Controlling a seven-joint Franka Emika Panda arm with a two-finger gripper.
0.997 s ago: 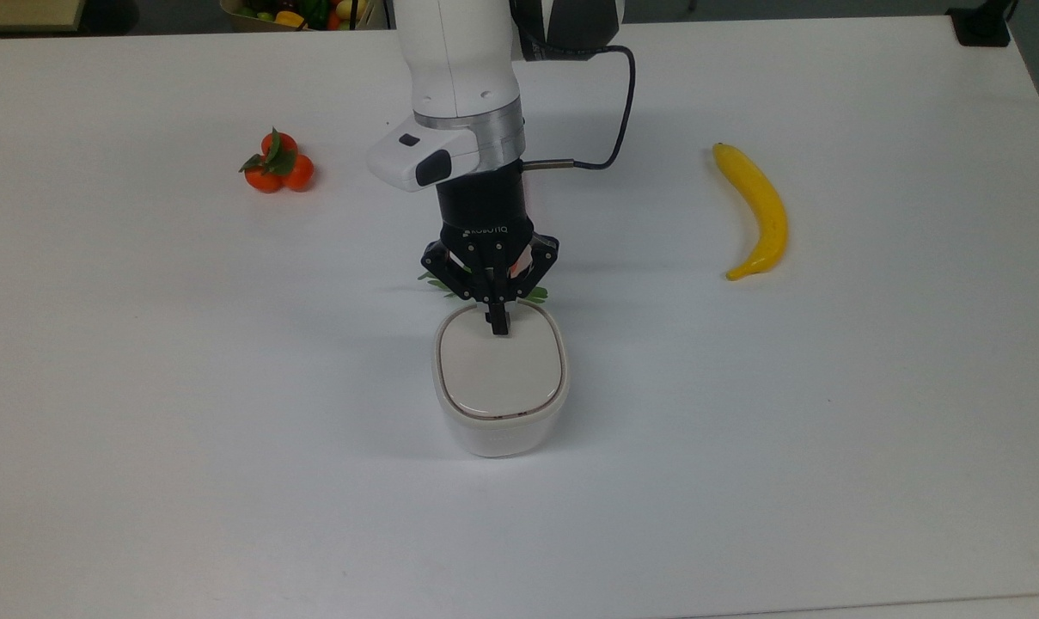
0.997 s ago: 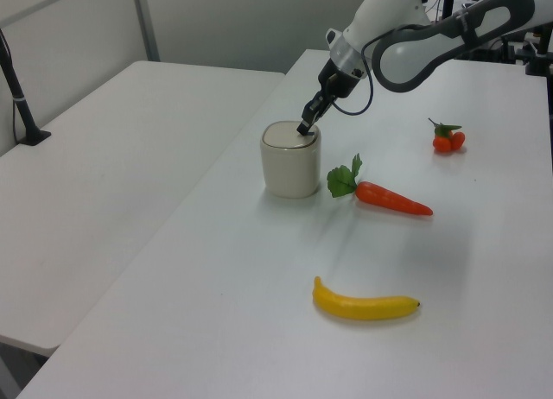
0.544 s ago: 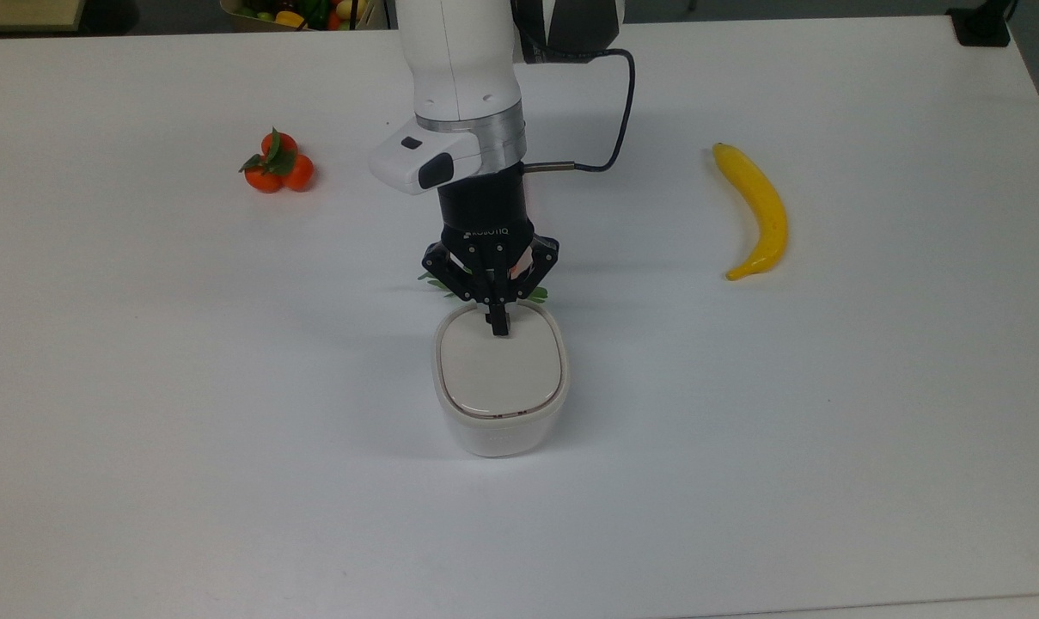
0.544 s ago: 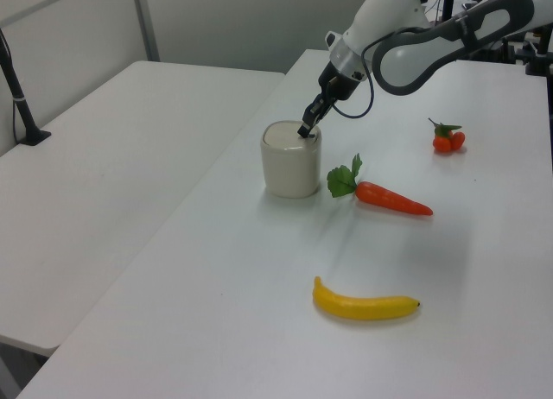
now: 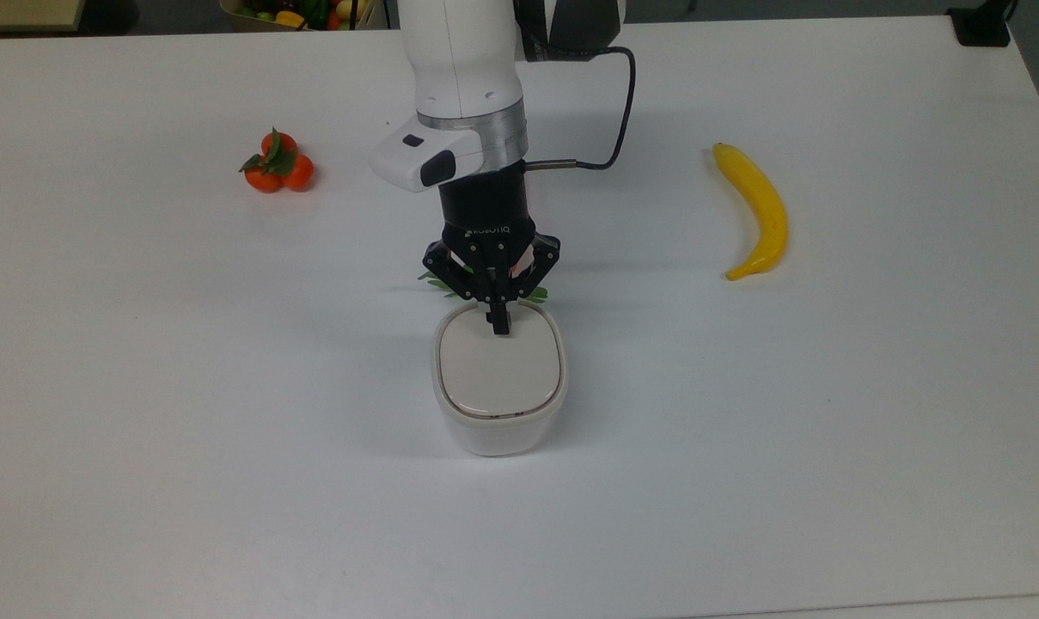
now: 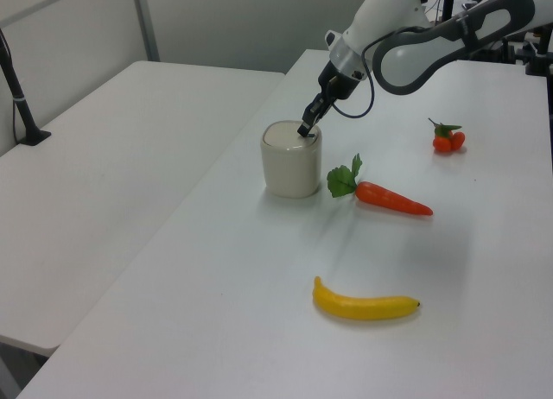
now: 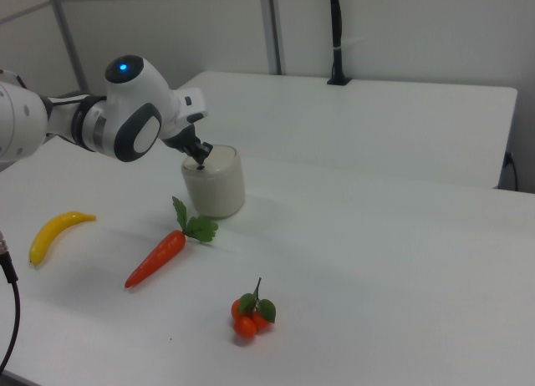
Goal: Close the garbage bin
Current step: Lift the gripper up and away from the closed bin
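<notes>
You are working on a wide white table point(image 5: 828, 430), and the garbage bin point(image 5: 499, 430) is sitting near its middle, with everything else placed around that bin. Its lid point(image 5: 499, 371) is lying flat inside the rim, so the closing is looking done or all but done. The arm point(image 5: 463, 77) is reaching in from beyond the bin, and the gripper point(image 5: 499, 325) is resting its tip on the lid's far edge with the jaws clenched together on nothing.

The main risk from here, as I judge it, is pressing on: the tip is bearing near 1 edge only, so more downward force could tip or skid the light bin toward the carrot point(image 6: 393, 198) lying just beside it. A sideways pull on leaving could also drag the lid's edge up again. A straight lift is looking safest.

The banana point(image 5: 758, 211) and the 3 tangerines point(image 5: 277, 163) are lying well apart from the bin and are running no risk.

Against the frame from 1 second ago, the bin, lid and fruit are sitting unchanged; the arm's wrist is standing very slightly nearer the bin in the top view, while the tip is keeping almost the same spot.
</notes>
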